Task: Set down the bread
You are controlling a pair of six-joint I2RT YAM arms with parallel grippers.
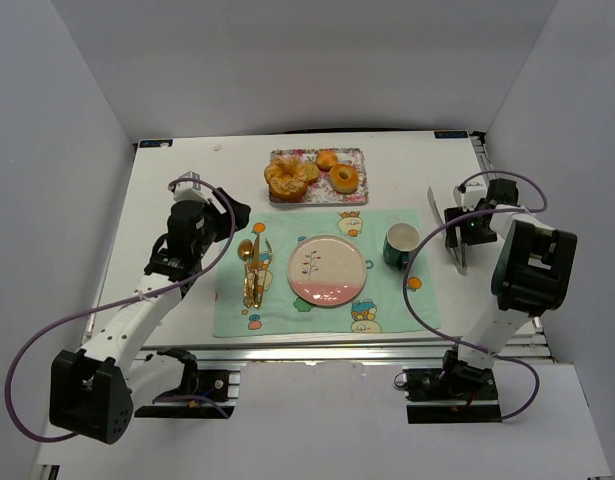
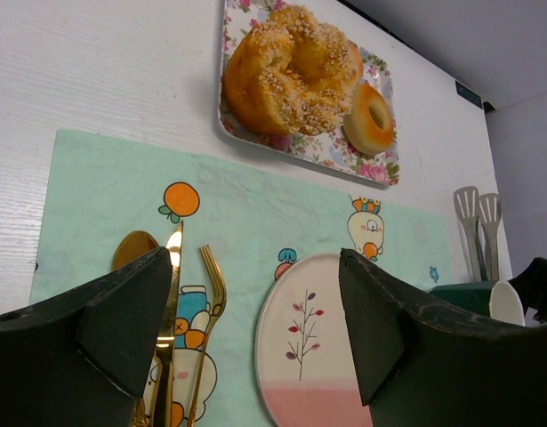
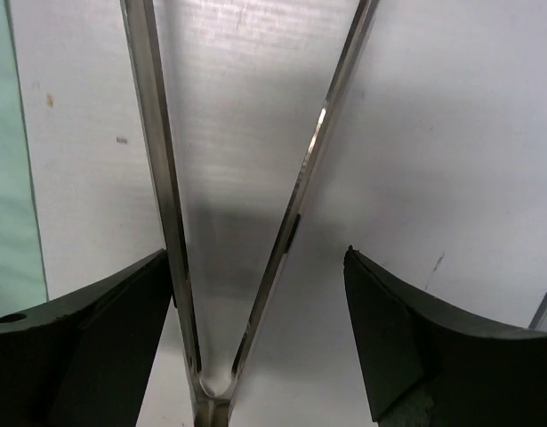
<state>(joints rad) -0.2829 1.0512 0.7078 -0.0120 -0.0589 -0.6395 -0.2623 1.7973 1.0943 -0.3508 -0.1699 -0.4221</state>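
Observation:
The bread (image 1: 327,158) is a small golden chunk at the back of the floral tray (image 1: 357,154), between the large twisted loaf (image 1: 290,180) and the ring pastry (image 1: 344,179). In the left wrist view the loaf (image 2: 291,67) and ring pastry (image 2: 371,120) show, but the bread is hidden. The pink and white plate (image 1: 327,270) lies empty on the green placemat (image 1: 387,310). My left gripper (image 1: 235,213) is open and empty, above the placemat's left part (image 2: 255,329). My right gripper (image 1: 457,228) is open, low over metal tongs (image 3: 180,222) that lie between its fingers (image 3: 260,329).
Gold cutlery (image 1: 250,270) lies on the placemat left of the plate and shows under my left gripper (image 2: 171,302). A green mug (image 1: 400,243) stands right of the plate. The tongs (image 1: 457,250) lie on the white table right of the mug. Grey walls enclose the table.

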